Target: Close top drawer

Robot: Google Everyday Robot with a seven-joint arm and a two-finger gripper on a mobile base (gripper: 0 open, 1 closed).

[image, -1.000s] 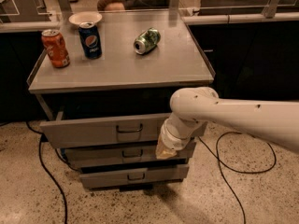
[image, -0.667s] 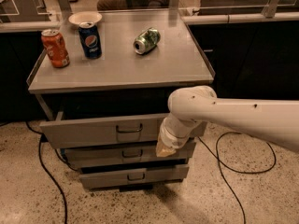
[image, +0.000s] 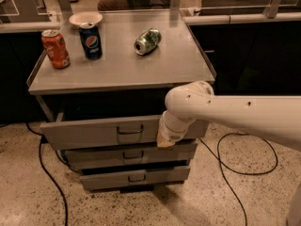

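**A:** Which step is in hand?

**B:** The approach before the push, by my reading. The grey cabinet point(image: 122, 74) is the biggest thing here, and I'll place everything by it. The white arm point(image: 244, 114) reaches in from the cabinet's right and bends down across its front. The top drawer point(image: 89, 133) sits just under the cabinet's top and juts out from its front, with a dark gap showing above it, so it is not yet closed.

**A:** And the gripper?

**B:** The gripper point(image: 165, 139) is at the cabinet's front, in front of the right part of the top drawer's face, to the right of its wire handle point(image: 130, 130). Whether it is spread or pressed together I cannot tell; the wrist hides it.

**A:** What does the next move call for?

**B:** I'd say a straight, level push toward the cabinet's back until the front sits flush. The contact would be off-centre, so the drawer might skew on its runners. The two lower drawers point(image: 103, 157) also stand a little out, but they aren't the job.

**A:** Anything inside?

**B:** The top drawer's inside is dark, so its contents can't be seen. On the cabinet's top, a green can point(image: 147, 41) lies on its side near the middle. A blue can point(image: 90, 40) and an orange can point(image: 55, 48) stand upright toward the left. A white bowl point(image: 85, 18) at the back left looks empty.
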